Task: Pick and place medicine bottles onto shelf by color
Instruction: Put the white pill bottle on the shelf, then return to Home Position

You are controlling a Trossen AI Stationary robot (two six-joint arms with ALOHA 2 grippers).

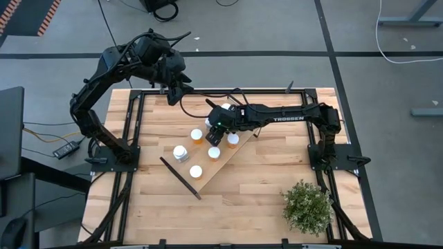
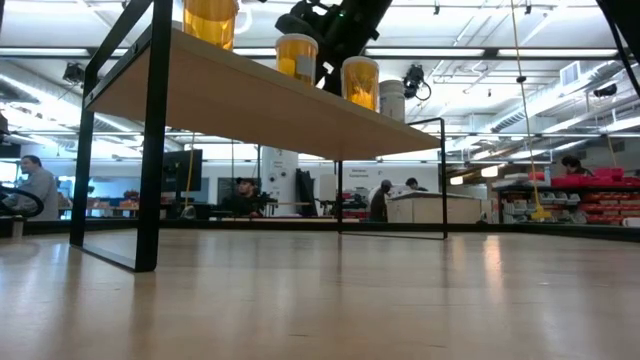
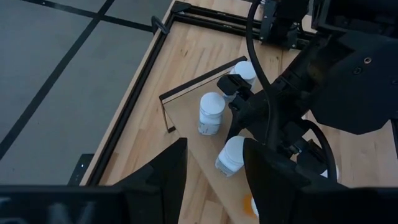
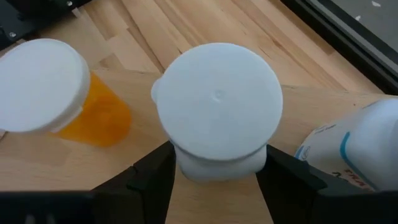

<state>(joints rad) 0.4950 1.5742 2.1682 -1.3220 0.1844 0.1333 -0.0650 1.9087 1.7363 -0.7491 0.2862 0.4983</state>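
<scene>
The shelf [image 1: 208, 181] lies diagonally on the table, a light-wood board with dark end panels. In the low view the shelf [image 2: 250, 95] stands raised on its panels. Bottles stand on it: several orange ones [image 1: 197, 135] [image 1: 233, 140], a white labelled one [image 1: 181, 153] and a white-capped one [image 1: 196, 171]. My right gripper [image 1: 213, 140] reaches over the shelf's middle and is shut on a white bottle [image 4: 217, 106], whose white cap shows in the high view [image 1: 214, 153]. My left gripper [image 1: 181, 88] hangs open and empty over the table's far left. My right gripper pinches the white bottle's body just under the cap [image 4: 217, 167] between its two fingers [image 4: 155, 177], one on each side. The fingers slant down from the table's far right. The bottle stands upright over the shelf board; its base is hidden by the cap.
A potted plant [image 1: 306, 206] stands at the table's near right. Black frame rails [image 1: 136, 124] run along the table's left, right and far sides. An orange bottle [image 4: 93, 118] and the labelled white bottle [image 4: 354, 149] stand close beside the held one. People show in the room beyond.
</scene>
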